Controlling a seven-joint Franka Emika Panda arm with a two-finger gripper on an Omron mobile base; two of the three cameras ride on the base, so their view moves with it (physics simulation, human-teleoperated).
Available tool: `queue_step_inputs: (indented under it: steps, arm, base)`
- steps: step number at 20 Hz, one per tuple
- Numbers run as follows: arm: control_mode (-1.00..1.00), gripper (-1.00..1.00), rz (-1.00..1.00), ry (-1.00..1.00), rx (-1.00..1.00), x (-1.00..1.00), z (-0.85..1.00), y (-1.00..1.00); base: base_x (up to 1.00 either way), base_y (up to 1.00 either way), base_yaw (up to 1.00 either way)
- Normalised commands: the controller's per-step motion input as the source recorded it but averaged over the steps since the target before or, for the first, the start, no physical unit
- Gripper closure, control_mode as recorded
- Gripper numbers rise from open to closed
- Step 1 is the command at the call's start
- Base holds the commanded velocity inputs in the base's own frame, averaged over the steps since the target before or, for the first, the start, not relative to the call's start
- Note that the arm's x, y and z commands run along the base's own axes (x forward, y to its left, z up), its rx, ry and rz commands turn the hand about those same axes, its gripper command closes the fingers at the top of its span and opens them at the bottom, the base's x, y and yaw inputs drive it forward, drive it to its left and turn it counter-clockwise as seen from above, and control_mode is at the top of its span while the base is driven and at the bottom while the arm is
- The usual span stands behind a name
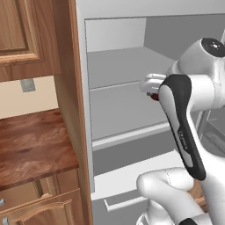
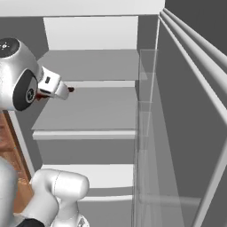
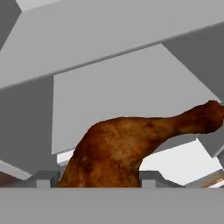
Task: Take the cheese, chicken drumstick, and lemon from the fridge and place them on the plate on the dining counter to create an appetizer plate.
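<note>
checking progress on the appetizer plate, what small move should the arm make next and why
Probably draw the gripper straight back away from the fridge. The hand view shows the chicken drumstick sitting between the fingertips and apparently raised above the grey shelf, so it looks grasped.

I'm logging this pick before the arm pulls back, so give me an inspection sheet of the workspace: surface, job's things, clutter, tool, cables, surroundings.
Surface: flat grey shelves inside the open fridge.
Job's things: chicken drumstick sits between the fingers in the hand view, thick end low in the middle, thin end pointing right.
Clutter: nothing seen.
Tool: tool is just outside the fridge in front of the shelves, shut on the drumstick.
Cables: nothing seen.
Surroundings: wood counter and cupboards left of the fridge.
</note>
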Motion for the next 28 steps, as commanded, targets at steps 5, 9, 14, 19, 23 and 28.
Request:
queue_step_inputs:
  steps: [5,9,14,19,23,28]
  arm:
    - [1.0,1.0,0.0,0.0,0.0,0.0,0.0,0.0]
    - [1.0,1.0,0.0,0.0,0.0,0.0,0.0,0.0]
    - [1.0,1.0,0.0,0.0,0.0,0.0,0.0,0.0]
    - [1.0,1.0,0.0,0.0,0.0,0.0,0.0,0.0]
    - [1.0,1.0,0.0,0.0,0.0,0.0,0.0,0.0]
    - [1.0,1.0,0.0,0.0,0.0,0.0,0.0,0.0]
  base:
    - [-1.0,0.03,0.0]
    - [-1.0,0.0,-0.07]
    - [-1.0,0.05,-0.52]
    - [-1.0,0.12,-0.68]
    - [-1.0,0.06,-0.68]
    - [-0.87,-0.08,-0.7]
